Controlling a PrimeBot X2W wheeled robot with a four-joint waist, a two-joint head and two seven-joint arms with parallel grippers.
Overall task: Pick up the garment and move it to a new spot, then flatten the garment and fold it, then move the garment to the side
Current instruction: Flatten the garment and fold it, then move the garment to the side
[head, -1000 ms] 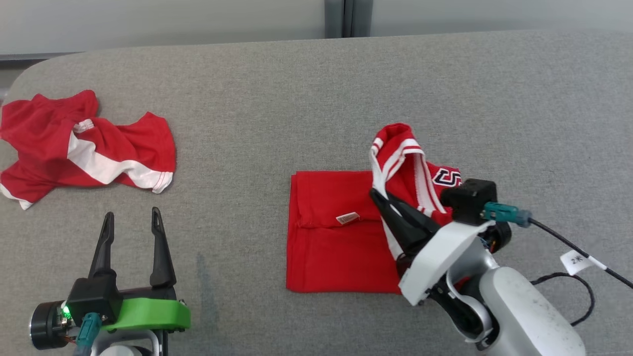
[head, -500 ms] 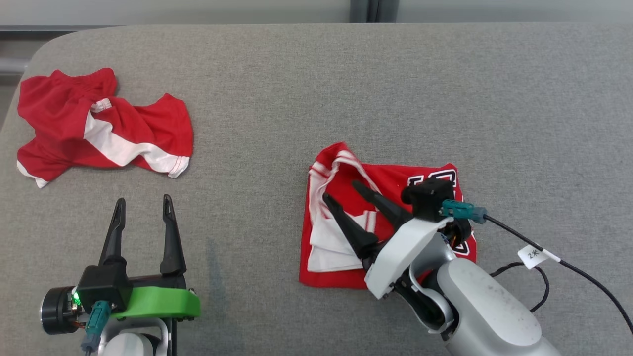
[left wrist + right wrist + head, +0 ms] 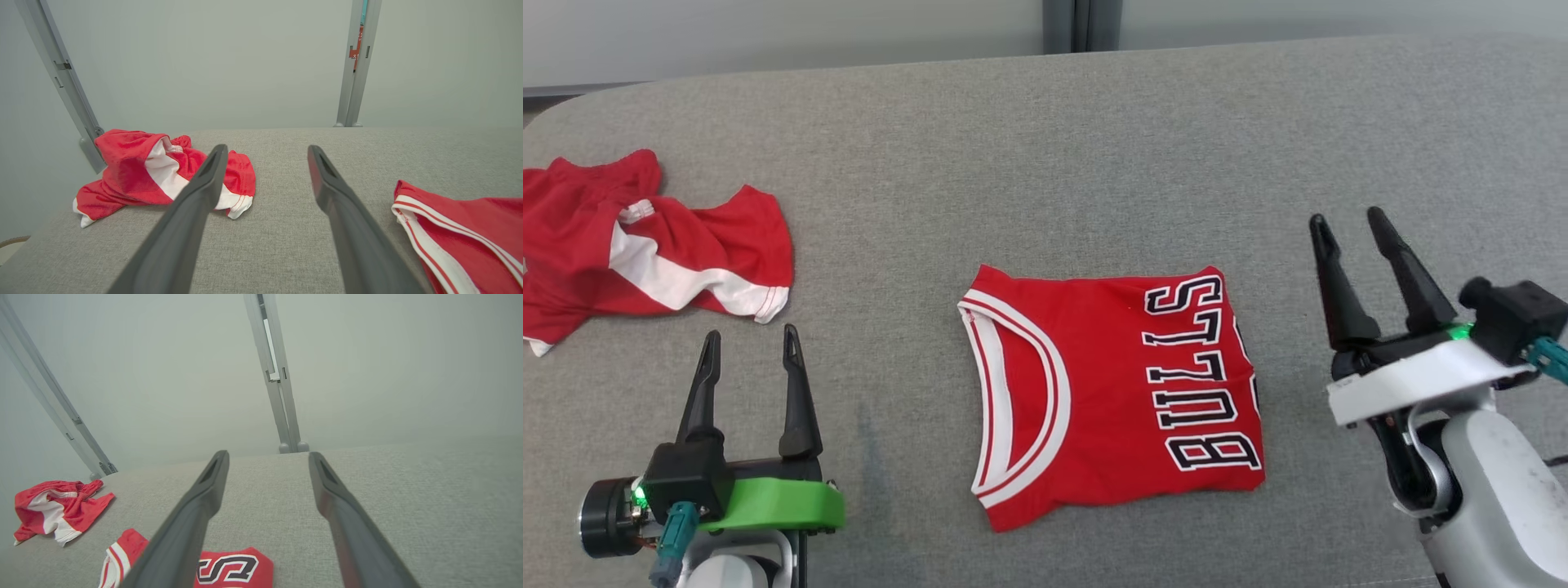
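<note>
Since a second ago the right gripper (image 3: 1346,216) has let go of the red jersey (image 3: 1111,392) and pulled away to the side. Its jaws now stand wide open with nothing between them. The jersey lies folded and flat on the grey table (image 3: 1045,147), with the word BULLS facing up. Its curved white-striped edge is on the side away from those jaws. The jersey sits to the left of the right gripper's jaws, near but not touching. It is to the right of the left gripper's (image 3: 751,332) jaws, also apart, so it is between the two grippers. The pale right arm (image 3: 1486,490) comes up from the bottom corner, and its two dark fingers point up and lean a little left. The left gripper sits low, fingers pointing up, jaws open and holding nothing. Past the left gripper's jaws and off to their left lies a bunched-up red and white piece of clothing (image 3: 645,253), well apart from the jersey. Bare grey table lies between the jersey and each gripper. A grey post (image 3: 1082,24) stands behind the table.
</note>
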